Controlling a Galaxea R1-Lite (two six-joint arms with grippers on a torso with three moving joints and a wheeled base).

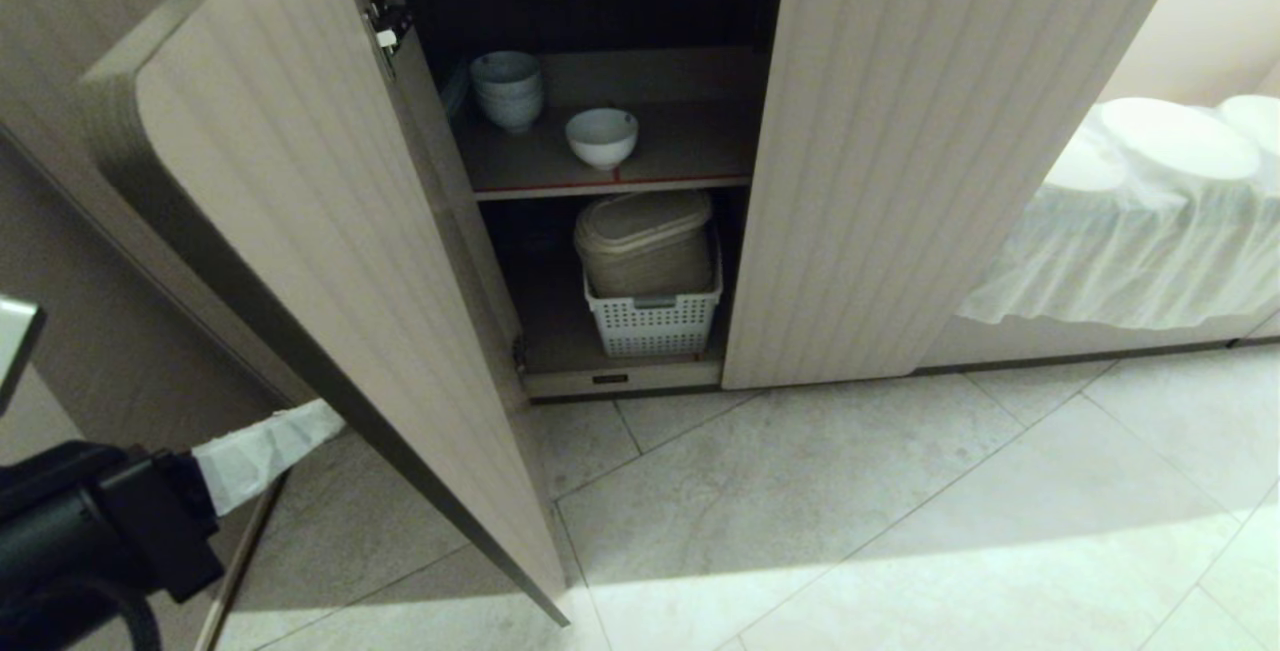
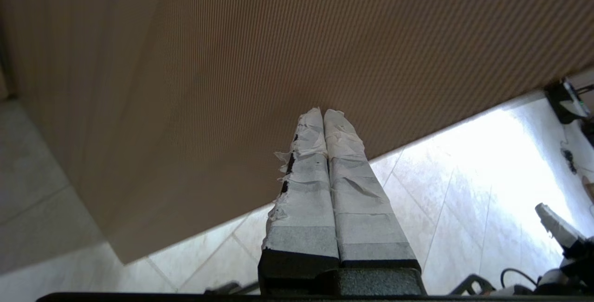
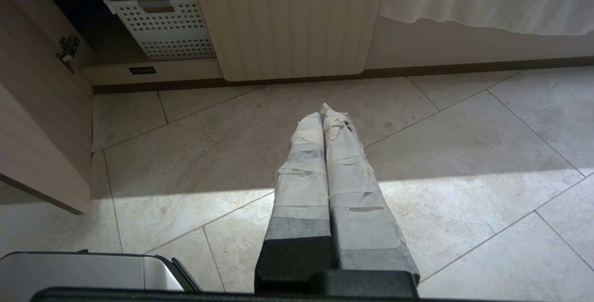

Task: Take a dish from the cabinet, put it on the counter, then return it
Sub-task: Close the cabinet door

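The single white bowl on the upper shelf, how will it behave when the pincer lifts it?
The dish looks glossy and rigid, so probably slippery for a grip and fragile if dropped. It stands upright on a small foot at the shelf's front edge, so a sideways push might tip it or slide it off.

The upper shelf [image 1: 690, 146], red-edged, carries a lone white bowl [image 1: 601, 136] near its front and a stack of bowls [image 1: 507, 89] behind it, on the side nearer the left claw [image 1: 330, 418]. The cabinet floor [image 1: 560, 336] below holds a white perforated basket [image 1: 655, 316] with a beige container [image 1: 640, 241] inside.
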